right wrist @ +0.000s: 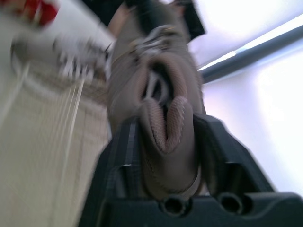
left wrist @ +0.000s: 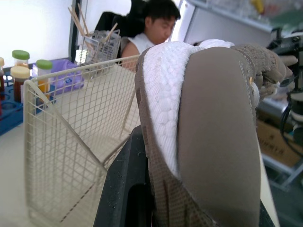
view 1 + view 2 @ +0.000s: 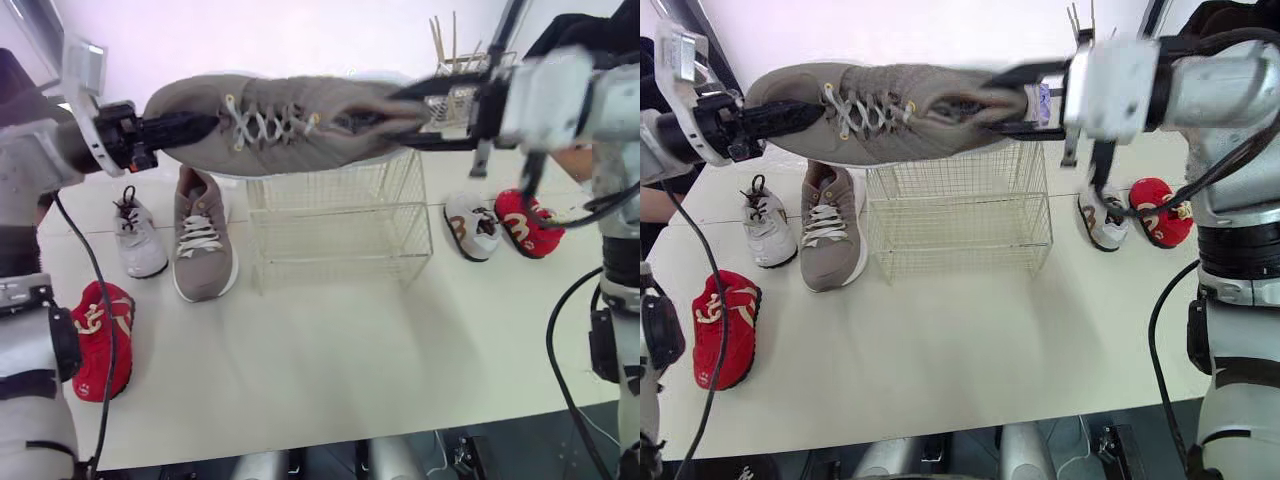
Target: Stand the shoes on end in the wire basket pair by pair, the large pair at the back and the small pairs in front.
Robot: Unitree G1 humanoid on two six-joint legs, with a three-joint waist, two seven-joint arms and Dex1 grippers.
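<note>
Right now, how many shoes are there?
6: large taupe sneaker held above the wire basket; its mate and a small grey shoe left of it; red shoe front left; white-grey shoe and second red shoe right.

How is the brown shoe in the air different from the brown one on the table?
The lifted shoe hangs above the wire basket, held between the left gripper and right gripper; the table shoe rests on its sole beside the basket. The lifted shoe points sideways, the table shoe toward the robot. Both are grey-brown with white laces.
</note>
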